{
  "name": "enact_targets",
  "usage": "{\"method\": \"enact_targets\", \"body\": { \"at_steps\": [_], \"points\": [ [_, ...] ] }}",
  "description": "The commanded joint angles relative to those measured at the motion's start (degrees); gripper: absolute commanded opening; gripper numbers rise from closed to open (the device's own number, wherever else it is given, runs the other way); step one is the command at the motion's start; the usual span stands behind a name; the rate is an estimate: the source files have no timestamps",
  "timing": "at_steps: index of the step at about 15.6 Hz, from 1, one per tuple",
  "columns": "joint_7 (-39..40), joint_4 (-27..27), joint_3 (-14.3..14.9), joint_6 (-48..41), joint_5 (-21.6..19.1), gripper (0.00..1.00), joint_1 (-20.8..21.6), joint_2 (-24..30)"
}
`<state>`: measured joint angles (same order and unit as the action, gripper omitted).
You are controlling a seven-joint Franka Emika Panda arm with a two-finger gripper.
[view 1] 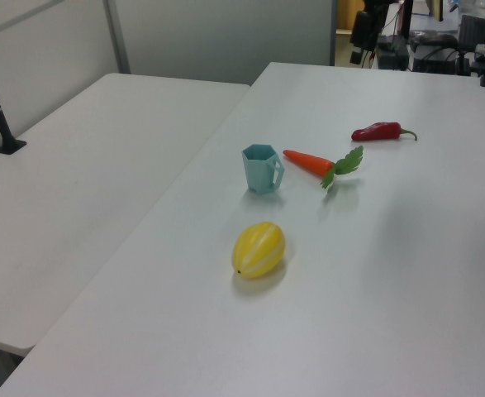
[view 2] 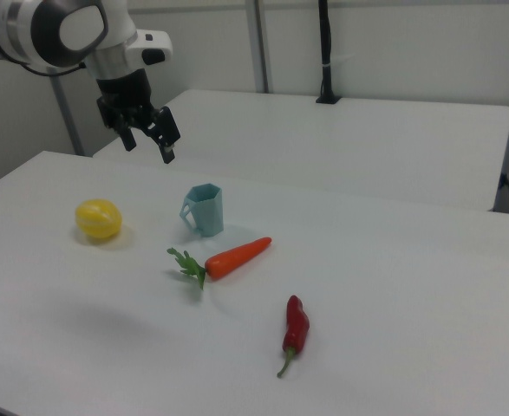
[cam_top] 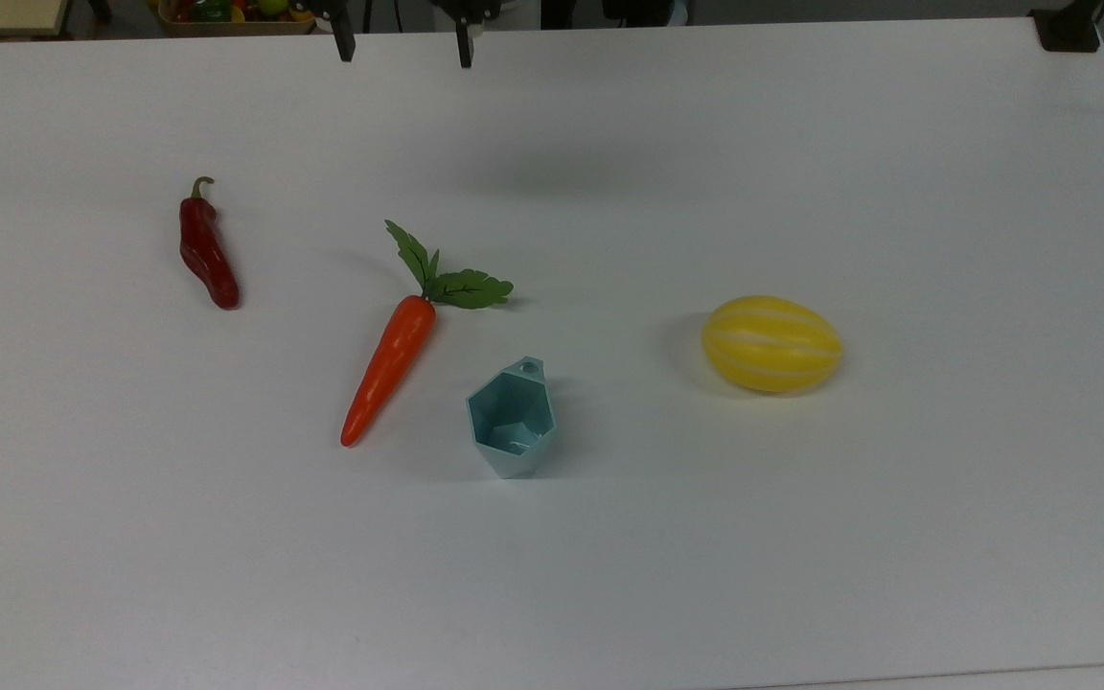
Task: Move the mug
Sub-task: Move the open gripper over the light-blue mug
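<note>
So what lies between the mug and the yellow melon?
Nothing: in the top view, bare table separates the mug from the yellow melon.

place: robotics lab
evidence: plain white tables [view 1: 102, 157], grey partition walls [view 1: 217, 33], Franka arm [view 2: 63, 30], clamped camera pole [view 2: 325, 52], equipment racks [view 1: 440, 41]
</note>
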<state>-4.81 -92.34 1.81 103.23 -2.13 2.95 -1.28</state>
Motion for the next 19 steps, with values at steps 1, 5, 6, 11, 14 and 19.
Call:
{"method": "enact_targets", "body": {
  "at_steps": [1, 5, 6, 11, 14, 19],
  "points": [
    [-13.0, -1.9, 1.1, 6.8, 1.9, 1.0, 3.5, -1.0],
    [-26.3, -2.3, 1.1, 12.7, 5.4, 1.0, 6.1, -3.8],
    [-28.7, -2.3, 1.1, 14.3, 6.3, 1.0, 7.0, -4.9],
    [-35.9, -3.2, 0.7, 21.6, 10.7, 0.96, 9.0, -9.8],
    [-38.9, -3.2, 0.2, 25.9, 11.4, 0.88, 9.3, -13.1],
    [-40.5, -3.5, 0.0, 32.2, 13.0, 0.78, 9.7, -18.2]
  ]
}}
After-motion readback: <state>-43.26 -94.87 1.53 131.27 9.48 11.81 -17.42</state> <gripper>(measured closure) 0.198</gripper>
